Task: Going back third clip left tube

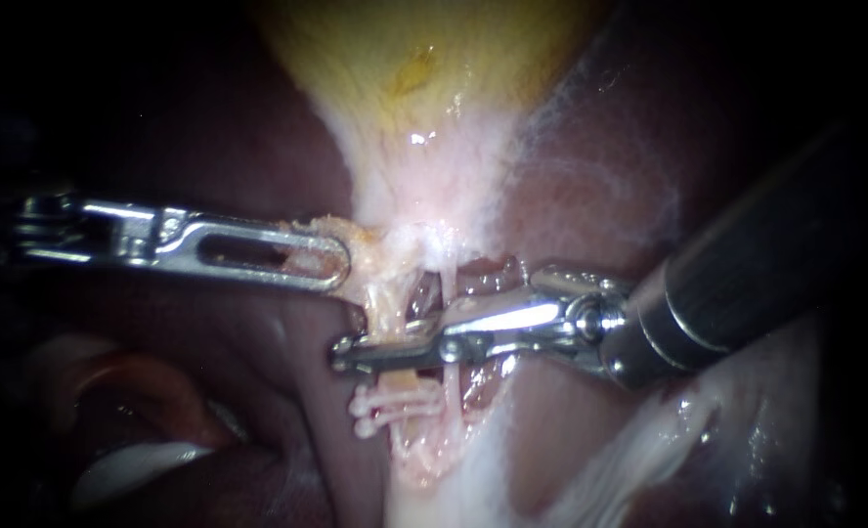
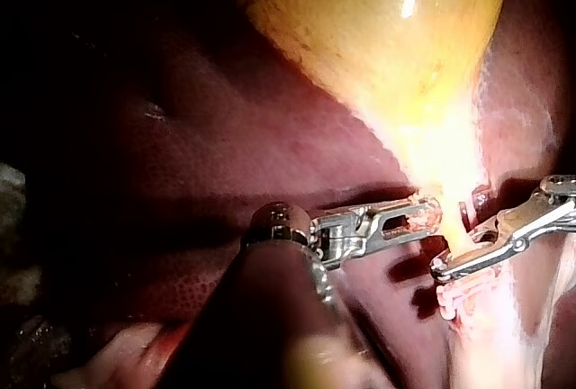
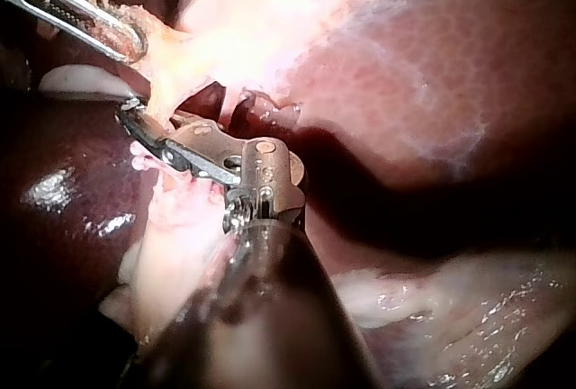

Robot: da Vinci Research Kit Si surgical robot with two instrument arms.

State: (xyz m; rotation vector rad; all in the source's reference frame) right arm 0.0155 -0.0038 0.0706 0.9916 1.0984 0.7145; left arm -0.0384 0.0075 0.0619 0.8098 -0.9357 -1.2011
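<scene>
The right instrument had its pincer slightly parted. A thin dark slit showed between the two halves, which lay across the left tube. Whether either half touched the tube could not be told. No third clip could be made out apart from the metal. Just below the pincer, two white clips sat on the same tube, one close under the other.

Above it, the left instrument had its pincer closed on the neck tissue under the gallbladder, drawing it toward the endoscope view's left. The dark liver lay all around.

To back out well, the right instrument would probably need to retreat straight along its own shaft, toward the upper right. The pincer should be wide enough to clear whatever sits on the tube, with no lift or twist. A thin white strand crossed the pincer near its hinge and could catch, so a slow pull seemed wise. The left instrument would do best to hold its pull steady.

In the endoscope view the left tube's long axis ran nearly upright, from the neck tissue downward. The clips lay across it, roughly level, with their rounded ends pointing left. The right pincer also lay crosswise, its tip pointing left.
</scene>
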